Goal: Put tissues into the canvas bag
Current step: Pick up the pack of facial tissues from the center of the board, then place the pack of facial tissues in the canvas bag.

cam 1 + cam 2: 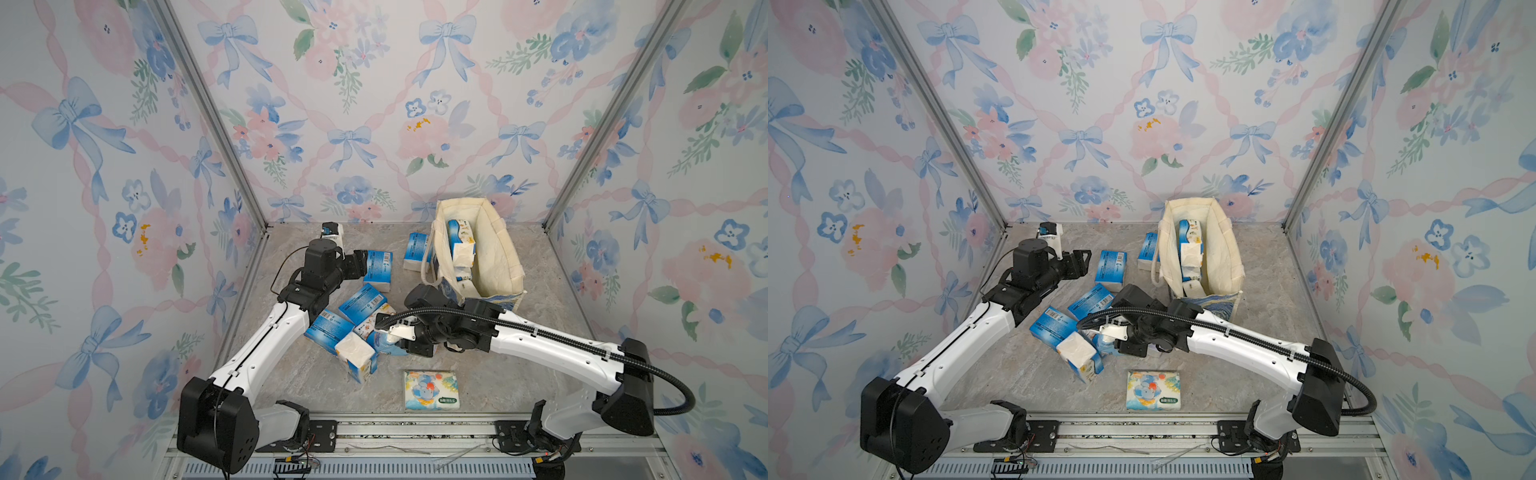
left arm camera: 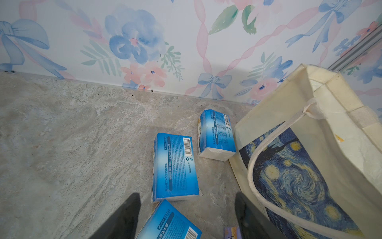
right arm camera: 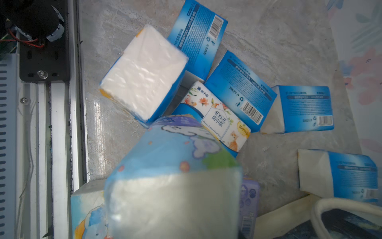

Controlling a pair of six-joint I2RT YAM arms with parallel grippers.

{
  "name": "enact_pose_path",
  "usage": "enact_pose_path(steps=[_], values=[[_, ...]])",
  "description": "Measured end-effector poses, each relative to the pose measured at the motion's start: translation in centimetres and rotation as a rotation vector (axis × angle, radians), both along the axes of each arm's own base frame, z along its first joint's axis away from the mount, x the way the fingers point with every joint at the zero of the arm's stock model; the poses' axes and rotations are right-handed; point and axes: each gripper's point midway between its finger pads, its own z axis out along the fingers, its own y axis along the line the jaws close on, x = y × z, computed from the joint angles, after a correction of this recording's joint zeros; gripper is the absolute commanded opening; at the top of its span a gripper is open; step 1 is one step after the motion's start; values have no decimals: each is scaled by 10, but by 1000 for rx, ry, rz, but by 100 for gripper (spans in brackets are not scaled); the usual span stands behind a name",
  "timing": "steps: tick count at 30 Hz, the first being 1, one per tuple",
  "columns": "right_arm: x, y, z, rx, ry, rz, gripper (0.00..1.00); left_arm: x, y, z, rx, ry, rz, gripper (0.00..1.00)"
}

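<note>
Marble tabletop [image 1: 291, 386] — eight loose packs [image 1: 376, 266], one bag [image 1: 494, 249]; left jaws apart, right jaws gripping ninth pack [image 3: 175, 165].

Blue, cream and lilac.
The cream canvas tote bag [image 2: 289, 107] bears a swirling blue-and-yellow starry print; beside it lie blue-and-white plastic-wrapped tissue packs [image 2: 174, 167], one sky-blue cartoon-printed pack [image 3: 171, 157], one lilac pack [image 3: 249, 192].

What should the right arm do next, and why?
Probably lift the right pincer straight up a little. The light-blue pack fills its wrist view and looks clamped, but it overlaps the floral pack in a crowded pile, so swinging sideways now toward the open canvas bag could drag neighbours along.
</note>
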Motion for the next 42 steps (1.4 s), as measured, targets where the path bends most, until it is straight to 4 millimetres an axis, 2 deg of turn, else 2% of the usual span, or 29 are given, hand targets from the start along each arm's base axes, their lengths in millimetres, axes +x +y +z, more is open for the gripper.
enact_pose_path(steps=[4, 10, 13, 16, 20, 22, 25, 28, 30, 32, 36, 42], values=[[-2, -5, 38, 105, -56, -2, 41, 1, -1, -3, 0, 8, -4, 74], [-1, -24, 109, 339, -212, -43, 41, 1, -3, -4, -9, 14, -12, 74], [7, -43, 146, 462, -312, -105, 42, 0, -4, -3, -12, 12, -17, 74], [22, -69, 181, 562, -436, -215, 42, 0, -5, -2, -14, 11, -21, 74], [40, -100, 214, 641, -546, -357, 44, 1, -5, -1, -15, 9, -21, 74], [54, -120, 222, 649, -566, -451, 44, 1, -5, 0, -15, 9, -22, 75], [82, -158, 230, 631, -542, -630, 45, 4, -7, 1, -18, 9, -27, 75], [107, -204, 233, 622, -489, -826, 46, 6, -9, 1, -19, 12, -31, 75], [115, -231, 225, 612, -437, -932, 46, 7, -11, 1, -21, 14, -38, 75], [119, -249, 211, 599, -370, -1002, 46, 9, -12, 1, -23, 17, -44, 75], [129, -257, 179, 558, -208, -1061, 45, 12, -16, -1, -25, 27, -56, 76], [144, -237, 121, 423, 29, -1047, 46, 12, -18, -8, -19, 47, -61, 76]])
